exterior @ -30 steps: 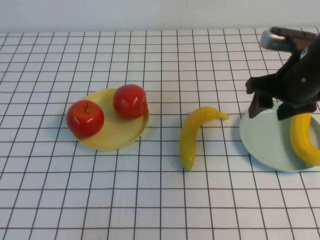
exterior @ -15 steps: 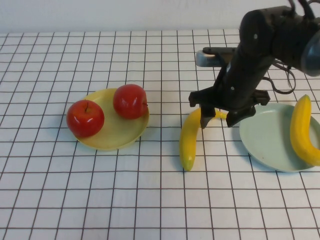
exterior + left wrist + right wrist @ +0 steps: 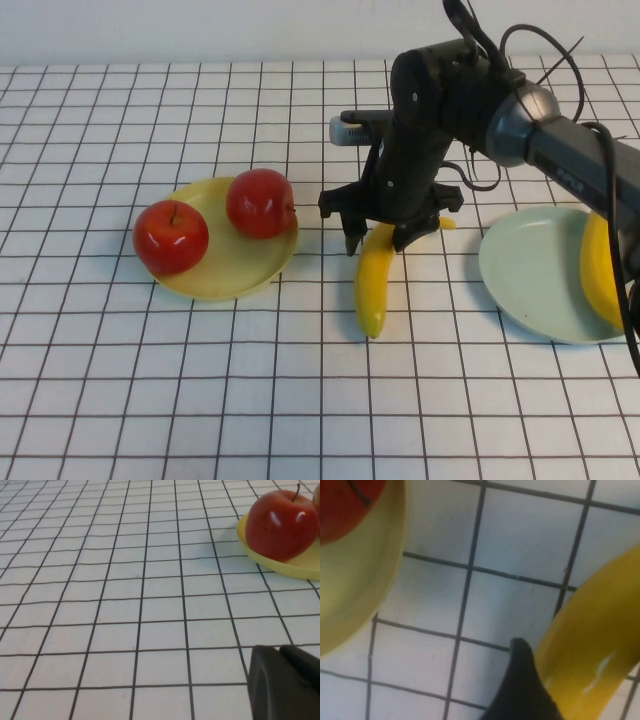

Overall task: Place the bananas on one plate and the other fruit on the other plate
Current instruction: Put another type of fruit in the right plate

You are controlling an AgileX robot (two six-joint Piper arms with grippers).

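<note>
since a second ago the right gripper point(image 3: 379, 238) has crossed from above the pale blue-green plate point(image 3: 530, 270) to the loose banana point(image 3: 374, 280) lying on the gridded table point(image 3: 300, 400), about midway between that plate and the yellow plate point(image 3: 235, 262). its fingers stand wide apart and straddle the banana's upper part, one dark fingertip point(image 3: 520, 690) pressed close against the yellow skin in the right wrist view; nothing is lifted. this banana's long axis runs nearly straight toward and away from the robot, its near tip pointing at the robot's side, its far end curving off toward the blue-green plate behind the arm. the second banana point(image 3: 600, 270) lies on the far-right part of the blue-green plate, long axis also roughly near-to-far, partly cut by the picture's edge. both red apples point(image 3: 172, 237) point(image 3: 260, 202) sit on the yellow plate, side by side, the nearer one overhanging its left rim. bare table lies between the loose banana and the blue-green plate's rim. the left gripper point(image 3: 285, 682) shows only in its own wrist view, fingers closed and empty, low over bare table near the yellow plate.
</note>
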